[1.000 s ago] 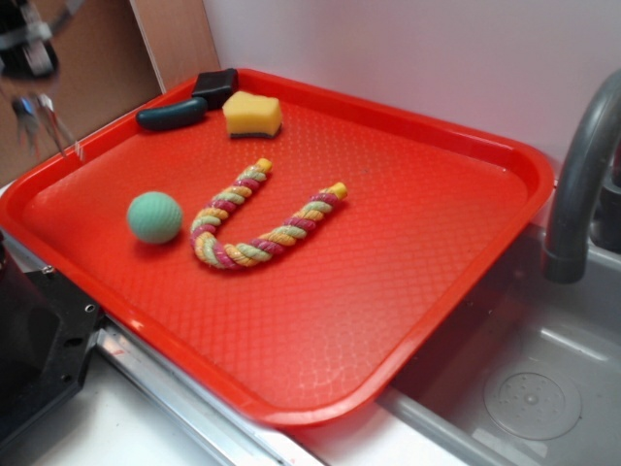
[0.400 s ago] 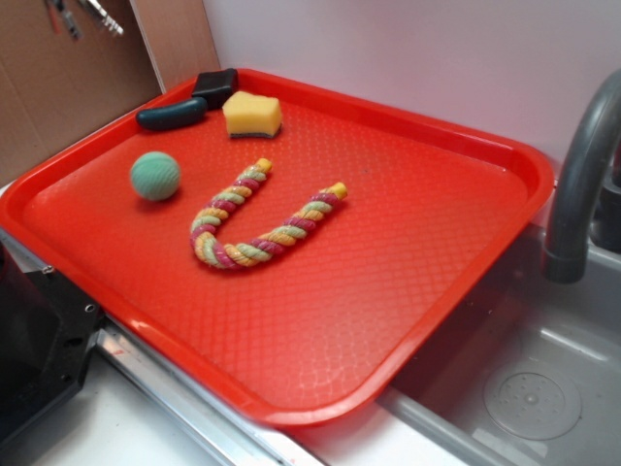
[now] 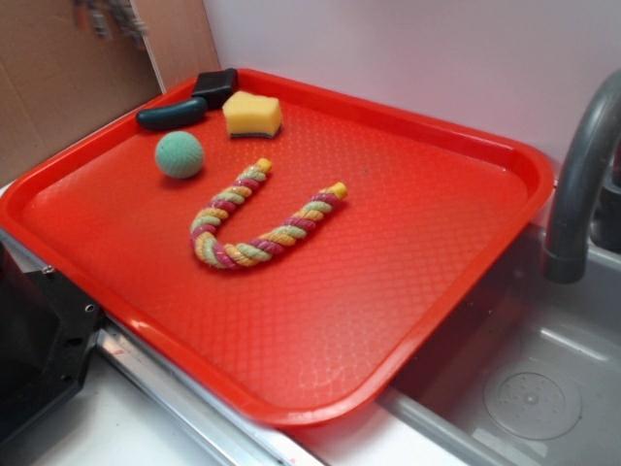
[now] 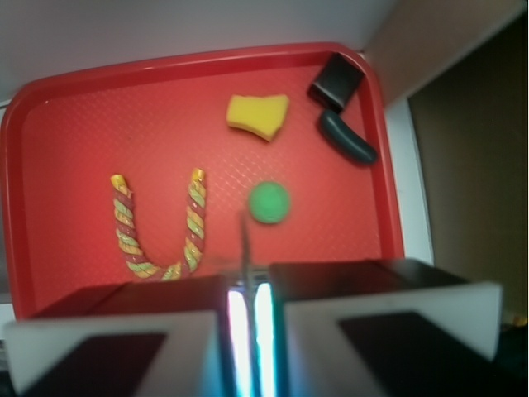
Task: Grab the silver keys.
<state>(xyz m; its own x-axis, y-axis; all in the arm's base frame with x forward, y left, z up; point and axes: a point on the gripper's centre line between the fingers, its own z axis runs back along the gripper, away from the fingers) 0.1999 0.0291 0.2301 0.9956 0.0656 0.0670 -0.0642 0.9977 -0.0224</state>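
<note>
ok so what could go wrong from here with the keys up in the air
1. The hand seems to pinch the silver keys by only a thin edge, so they could slip out.
2. In the exterior view the keys are a blur high up near the far left edge of the red tray. If they drop there, they might land off the tray.

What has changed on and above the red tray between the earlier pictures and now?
The green ball has rolled toward the tray's far corner, ending nearer the dark curved object. The silver keys, hanging from the closed end effector, were carried up and rightward above the tray's far-left corner. The twisted rope, yellow sponge, black block and red tray stayed put.
</note>
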